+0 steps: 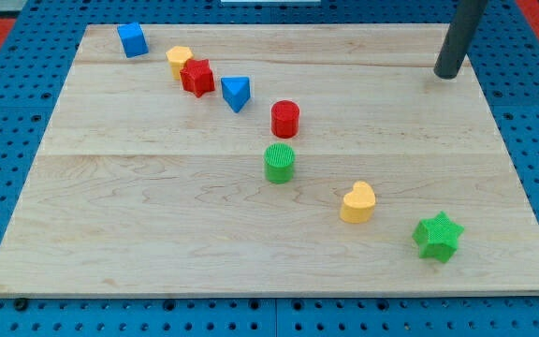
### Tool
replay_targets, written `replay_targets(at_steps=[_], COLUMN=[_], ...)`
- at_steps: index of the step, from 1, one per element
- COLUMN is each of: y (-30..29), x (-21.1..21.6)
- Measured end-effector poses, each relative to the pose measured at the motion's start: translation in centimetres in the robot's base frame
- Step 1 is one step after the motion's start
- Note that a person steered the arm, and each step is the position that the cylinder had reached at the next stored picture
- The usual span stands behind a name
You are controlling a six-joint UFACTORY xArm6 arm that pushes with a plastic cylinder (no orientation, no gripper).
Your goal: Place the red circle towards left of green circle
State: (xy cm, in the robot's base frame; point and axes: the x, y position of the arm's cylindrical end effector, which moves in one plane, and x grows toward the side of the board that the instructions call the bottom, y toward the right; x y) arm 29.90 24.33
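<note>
Across our counter, red circle sits just above green circle; blue triangle near; my tip well apart, no hand.

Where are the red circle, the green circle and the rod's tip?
red circle (285,118), camera view, on its front side wall.
green circle (280,162), camera view, on its ribbed side wall.
my tip (448,74), camera view, at the rod's very lower end.

Wooden board carries eight coloured blocks in a diagonal line.
</note>
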Motion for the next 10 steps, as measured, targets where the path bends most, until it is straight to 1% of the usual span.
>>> replay_targets(at_steps=[2, 3, 4, 5, 7, 8, 9, 10], y=[0.0, -3.4, -9.1, -14.0, -26.3, -28.9, -33.7, -36.8], x=[-0.7, -1.3, 0.5, 3.5, 10.3, 11.1, 13.8, 14.6])
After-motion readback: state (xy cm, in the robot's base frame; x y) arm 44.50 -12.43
